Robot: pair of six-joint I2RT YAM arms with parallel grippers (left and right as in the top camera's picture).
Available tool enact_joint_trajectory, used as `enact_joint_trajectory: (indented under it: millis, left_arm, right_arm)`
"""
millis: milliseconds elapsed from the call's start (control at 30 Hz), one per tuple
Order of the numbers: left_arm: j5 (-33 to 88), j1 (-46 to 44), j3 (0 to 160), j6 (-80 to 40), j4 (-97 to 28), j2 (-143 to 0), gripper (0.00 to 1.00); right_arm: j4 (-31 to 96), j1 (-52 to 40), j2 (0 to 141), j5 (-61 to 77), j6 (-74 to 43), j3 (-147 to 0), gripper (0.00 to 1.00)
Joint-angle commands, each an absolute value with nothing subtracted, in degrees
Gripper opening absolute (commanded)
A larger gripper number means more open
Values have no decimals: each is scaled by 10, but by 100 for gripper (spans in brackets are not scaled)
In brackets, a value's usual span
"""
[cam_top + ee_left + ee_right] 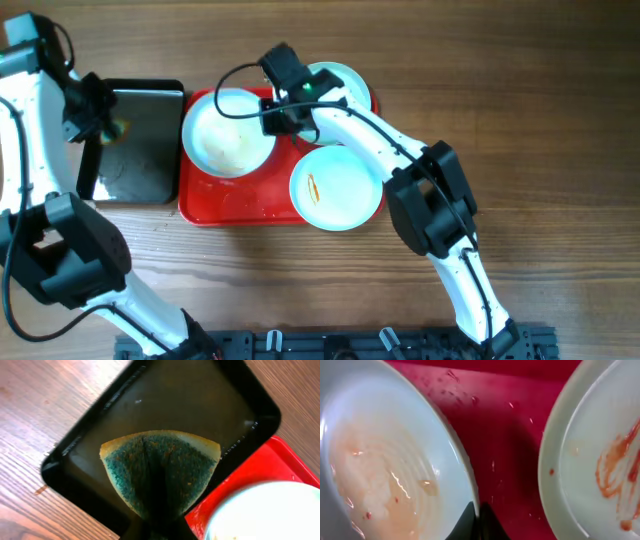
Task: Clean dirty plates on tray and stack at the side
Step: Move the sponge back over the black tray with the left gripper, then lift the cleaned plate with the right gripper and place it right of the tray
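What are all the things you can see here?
plates: three, pale blue-white with orange-red smears, all on the red tray: left plate, back plate partly under the right arm, front-right plate sticking out over the tray's edge
red tray: one, red, middle of the table
black tray: one, black, just left of the red tray
sponge: one, blue-green with a yellow edge, over the black tray
table: one, brown wood, under everything
left gripper: one, dark, holding the sponge
right gripper: one, dark, pinching the left plate's rim
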State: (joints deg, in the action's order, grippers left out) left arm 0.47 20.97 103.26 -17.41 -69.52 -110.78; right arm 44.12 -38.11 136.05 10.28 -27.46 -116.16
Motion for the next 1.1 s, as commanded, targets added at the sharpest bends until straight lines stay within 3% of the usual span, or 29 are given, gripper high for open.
enact_joint_trajectory:
  millis: [0,233,467,1067]
  left_arm:
    - [1,223,1037,-152,-698,-1104,4]
    - [1,223,1037,-152,-695,-1104,4]
    - [1,223,1037,-152,-686,-1104,4]
    - [1,224,1037,-152,-687,-1104,4]
  right_arm:
    - [462,-385,1342,83,-217,-1194,4]
    - [390,-438,1323,-73,-167,-1213,5]
    - [266,-478,1323,-112,-166,-1213,4]
    - [550,-422,1321,-12,-170,-1473,4]
